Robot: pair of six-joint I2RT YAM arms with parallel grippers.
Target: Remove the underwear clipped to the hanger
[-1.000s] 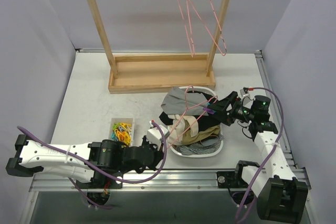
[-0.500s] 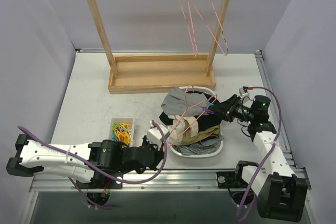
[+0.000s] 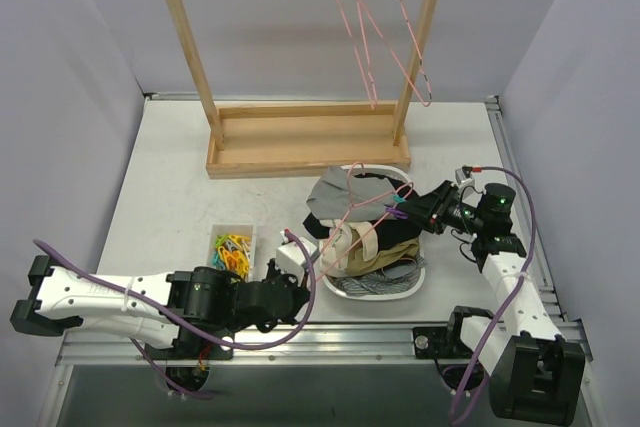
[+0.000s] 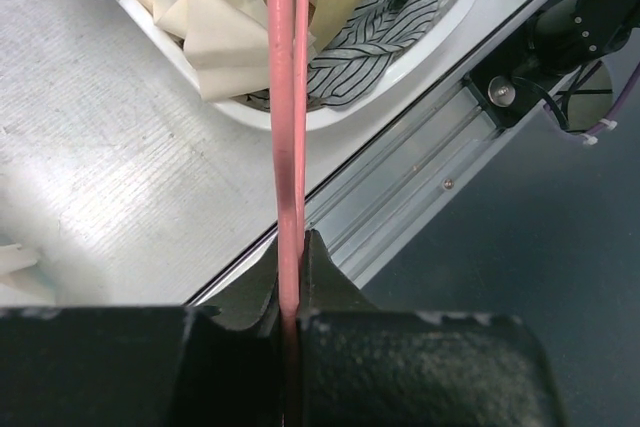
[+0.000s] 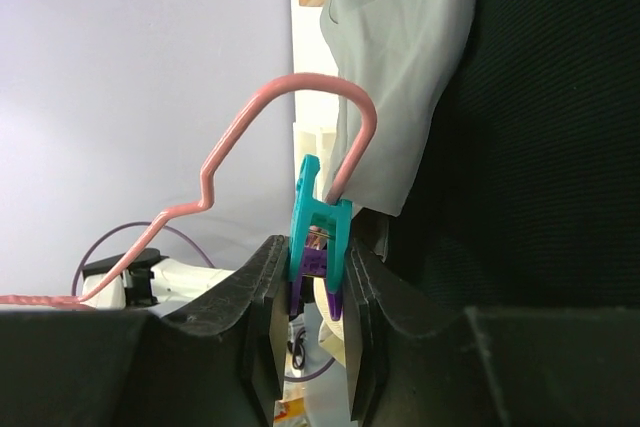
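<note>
Surface: pale grey table (image 3: 170, 177), scuffed, with a metal rail (image 3: 350, 337) along its near edge. Plain lavender-grey walls (image 3: 80, 47) on three sides.

Well beyond both grippers stands a wooden rack (image 3: 300, 137), with spare hangers (image 3: 385, 37) of pink wire on its top bar. A white basket (image 3: 421, 269) heaped with cloth sits between the grippers. A tray of coloured clips (image 3: 233, 244) lies just beside the left arm's wrist.

Left gripper (image 4: 290, 247): raised over the table's near edge, jaws tight on the pink hanger (image 4: 287, 97), whose wire runs straight out from the fingertips and over the basket.

Right gripper (image 5: 315, 307): jaws narrow, pinching a teal-and-purple clip (image 5: 318, 222) that sits on the hanger's wire. The grey garment (image 5: 400, 77) hangs just past this clip, with black cloth to its right.

Underwear: all at the basket. The grey garment is draped on top, under the hanger. The olive-green garment with cream trim (image 3: 392, 247) and the black-and-white garment (image 3: 375, 285) are heaped below, nearer the left gripper's side. I cannot tell which are clipped on.

Against a second ago: the right jaws stood wide around the clip and have since closed on it. The left gripper has shifted slightly away from the basket, its grip unchanged. The spare hangers have swung a little.
</note>
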